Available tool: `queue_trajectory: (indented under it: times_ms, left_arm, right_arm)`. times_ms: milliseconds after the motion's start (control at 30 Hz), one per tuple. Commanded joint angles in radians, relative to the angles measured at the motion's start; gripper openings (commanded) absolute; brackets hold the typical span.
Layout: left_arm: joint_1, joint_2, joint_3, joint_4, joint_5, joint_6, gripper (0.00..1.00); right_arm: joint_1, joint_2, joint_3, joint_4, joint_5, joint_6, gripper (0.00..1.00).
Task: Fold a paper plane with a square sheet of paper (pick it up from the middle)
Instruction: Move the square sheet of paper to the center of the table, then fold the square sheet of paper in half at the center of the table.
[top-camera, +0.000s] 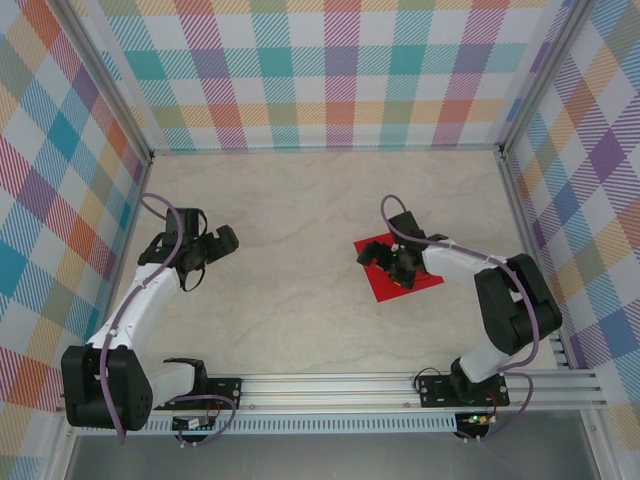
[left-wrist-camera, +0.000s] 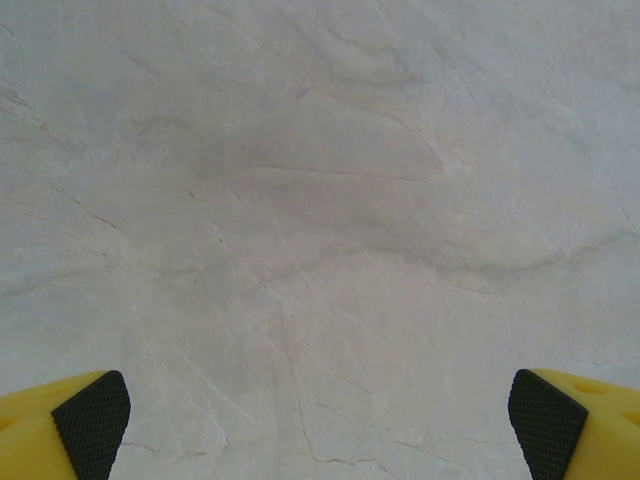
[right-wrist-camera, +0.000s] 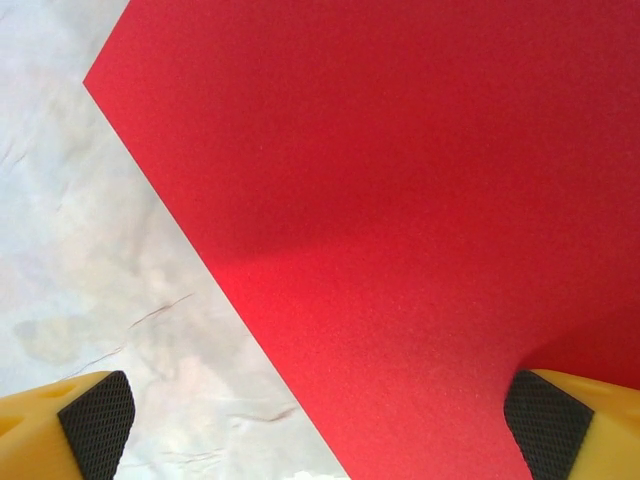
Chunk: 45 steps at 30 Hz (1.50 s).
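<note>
While you look down from the top camera, you see the square sheet of paper lying flat on the right half of the desk, turned so its corners point like a diamond against the desk's edges. It is bright red, matte and smooth, with no crease or fold showing. Your right hand hangs over the middle of the sheet and hides that part from above.

From the right wrist, the sheet covers most of the frame, one sharp corner at the upper left and a straight edge running down to the bottom. A soft shadow darkens its upper part. Pale marbled desk shows to the left of it. The right hand is spread wide, its black pads far apart, holding nothing.

Your left hand sits well apart from the sheet on the left half, above bare desk. From its own wrist the left hand is spread wide too, gripping nothing
</note>
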Motion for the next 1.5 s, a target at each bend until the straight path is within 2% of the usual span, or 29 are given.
queue_trajectory:
  times_ms: [0,133,300,467,600,767,867,1000,1133,1233,1400,1467]
  left_arm:
    - [-0.012,0.009,0.018,-0.036,0.007,-0.016,1.0]
    - [-0.011,0.009,0.022,-0.041,0.016,-0.022,1.0]
    - [-0.011,0.012,0.017,-0.025,0.077,-0.04,1.0]
    - [-0.014,0.027,0.031,-0.024,0.114,-0.041,1.0]
    - [-0.014,0.031,0.046,-0.034,0.097,-0.031,1.0]
    - [-0.013,0.037,0.044,-0.043,0.071,-0.03,1.0]
    - [-0.013,0.05,0.046,-0.045,0.07,-0.034,1.0]
    - [-0.015,0.074,0.055,-0.055,0.075,-0.037,1.0]
    - [-0.015,0.089,0.059,-0.062,0.07,-0.04,1.0]
    - [-0.014,0.092,0.064,-0.07,0.069,-0.042,1.0]
    - [-0.013,0.083,0.061,-0.071,0.066,-0.05,1.0]
    - [-0.015,0.081,0.058,-0.07,0.069,-0.052,1.0]
  right_arm:
    - [0.088,0.087,0.005,-0.081,-0.092,0.093,1.0]
    - [0.106,0.052,0.121,-0.189,-0.045,0.052,1.0]
    - [0.105,0.015,0.257,-0.354,0.165,-0.14,1.0]
    - [0.096,0.149,0.377,-0.432,0.224,-0.301,1.0]
    - [0.081,0.251,0.445,-0.451,0.229,-0.342,1.0]
    - [0.074,0.308,0.472,-0.47,0.219,-0.31,1.0]
    - [0.076,0.309,0.435,-0.45,0.144,-0.245,1.0]
    - [0.107,0.291,0.322,-0.396,0.021,-0.064,1.0]
    - [0.192,0.237,0.239,-0.348,-0.02,0.114,1.0]
    - [0.228,0.206,0.266,-0.395,0.006,0.137,1.0]
    - [0.229,0.154,0.408,-0.599,0.25,0.038,1.0]
    - [0.229,0.163,0.429,-0.632,0.285,0.012,1.0]
